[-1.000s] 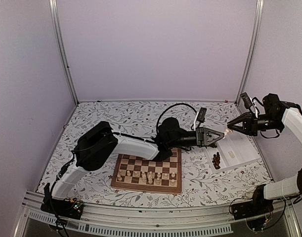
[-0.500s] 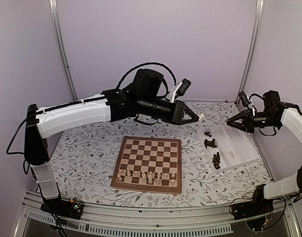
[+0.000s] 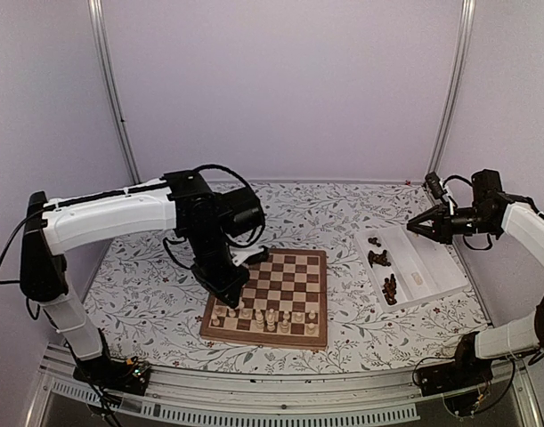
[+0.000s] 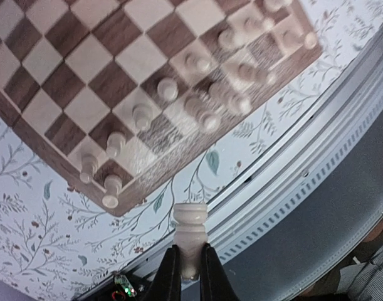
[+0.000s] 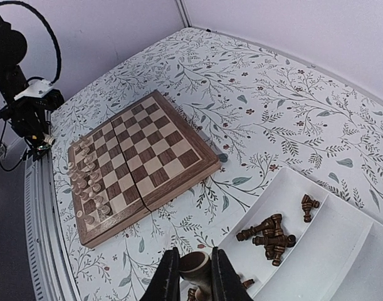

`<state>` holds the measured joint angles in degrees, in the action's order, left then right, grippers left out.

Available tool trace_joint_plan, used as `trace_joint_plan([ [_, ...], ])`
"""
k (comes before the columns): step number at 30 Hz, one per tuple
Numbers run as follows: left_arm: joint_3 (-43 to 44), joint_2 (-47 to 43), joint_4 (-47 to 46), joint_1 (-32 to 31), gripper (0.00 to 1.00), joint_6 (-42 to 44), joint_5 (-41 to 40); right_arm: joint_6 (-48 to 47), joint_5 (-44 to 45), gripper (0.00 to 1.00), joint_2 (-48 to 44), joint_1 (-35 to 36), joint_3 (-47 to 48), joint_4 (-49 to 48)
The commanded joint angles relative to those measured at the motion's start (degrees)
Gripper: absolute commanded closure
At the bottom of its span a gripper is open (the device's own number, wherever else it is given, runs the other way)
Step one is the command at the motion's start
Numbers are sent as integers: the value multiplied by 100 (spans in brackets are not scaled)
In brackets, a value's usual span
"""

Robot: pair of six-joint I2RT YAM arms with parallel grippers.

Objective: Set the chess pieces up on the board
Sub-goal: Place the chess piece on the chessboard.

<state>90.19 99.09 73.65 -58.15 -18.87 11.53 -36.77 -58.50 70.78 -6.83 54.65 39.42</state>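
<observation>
Wrist views, left hand pinched on pale piece, right hand gripping brown piece

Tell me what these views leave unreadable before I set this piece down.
- Left gripper: the pale piece it clamps has its lower end hidden between the fingers, left wrist view.
- Right gripper: the brownish piece it grips is cut off by the bottom edge, right wrist view; type unclear.
- Placed pieces on the board: blurred in left wrist view, too small from above.

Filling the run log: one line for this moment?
left gripper shut on pale piece, near board corner | right gripper shut on another piece, above tray
</observation>
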Motion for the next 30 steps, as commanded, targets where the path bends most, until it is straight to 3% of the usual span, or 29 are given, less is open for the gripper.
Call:
trace_joint_plan([
  [1, -554, 42, 578, 41, 100, 75, -8, 30, 96, 86, -113, -29, -107, -99],
  [12, -314, 902, 578, 35, 100, 172, -450, -29, 58, 86, -91, -28, -130, -48],
  [30, -175, 1483, 537, 45, 100, 181, -688, -128, 10, 86, -4, -27, -116, 21],
])
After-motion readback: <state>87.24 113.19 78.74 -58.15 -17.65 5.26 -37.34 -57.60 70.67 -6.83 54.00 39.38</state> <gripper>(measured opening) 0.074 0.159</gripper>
